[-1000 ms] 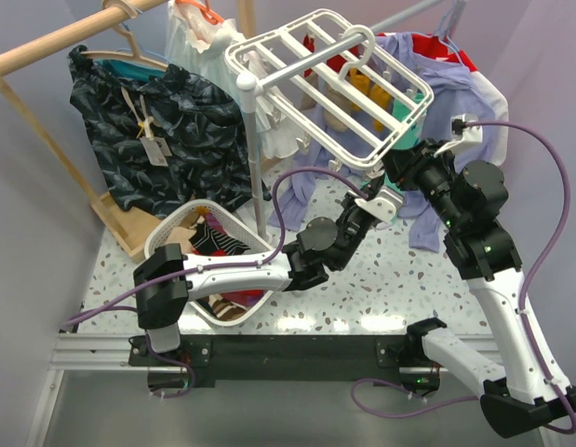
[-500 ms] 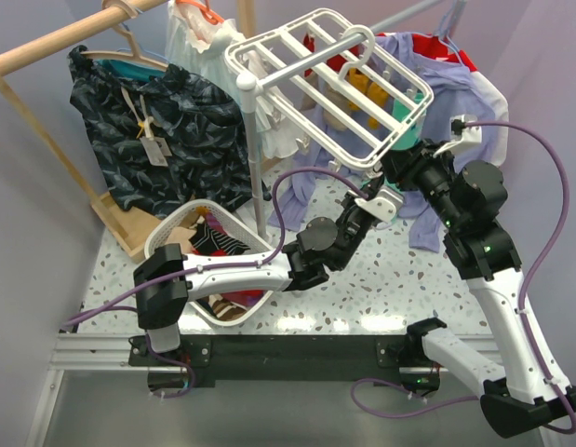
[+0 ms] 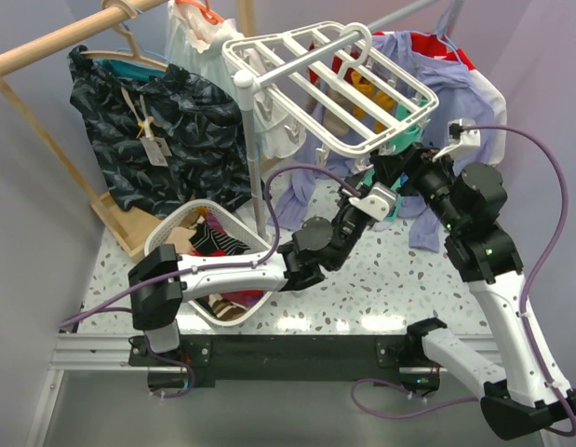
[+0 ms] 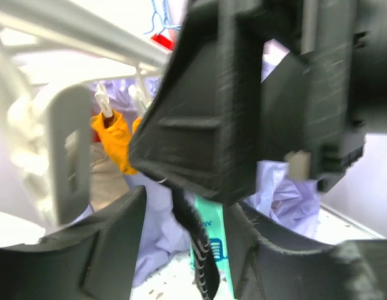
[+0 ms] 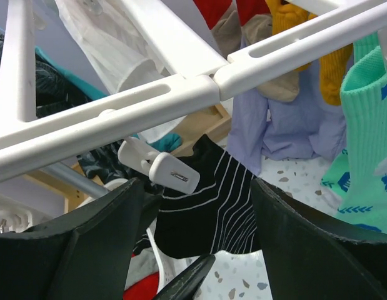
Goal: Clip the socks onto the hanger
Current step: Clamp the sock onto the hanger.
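Up under the large white plastic grid hanger (image 5: 180,97) both arms are raised, and the work is being done at its near rail. The short red socks with tan cuffs (image 5: 219,9) are found beneath the hanger's far side, hanging beside a mustard-yellow sock (image 5: 334,69) and a teal sock with blue and white marks (image 5: 362,125). Their clips cannot be made out, but the pair is judged to be hung already.

Attention is given now to a black sock with thin white stripes (image 5: 212,212), seen just under the near rail and right beside a small white clip (image 5: 160,170). Whether it is bitten by that clip cannot be told.

The right gripper (image 5: 196,183) is held wide apart just below the rail, with the clip above one finger and the striped sock beyond the gap; nothing is clamped. The left gripper (image 4: 187,200) is also held under the hanger with its fingers apart. A strip of the striped sock dangles in the gap, and no grip on it is evident.

The step in hand is judged to be the clipping of this sock. For the next move, the open grippers can back away once the sock is seen to hang from the clip. A slip of the thin fabric is to be watched for.
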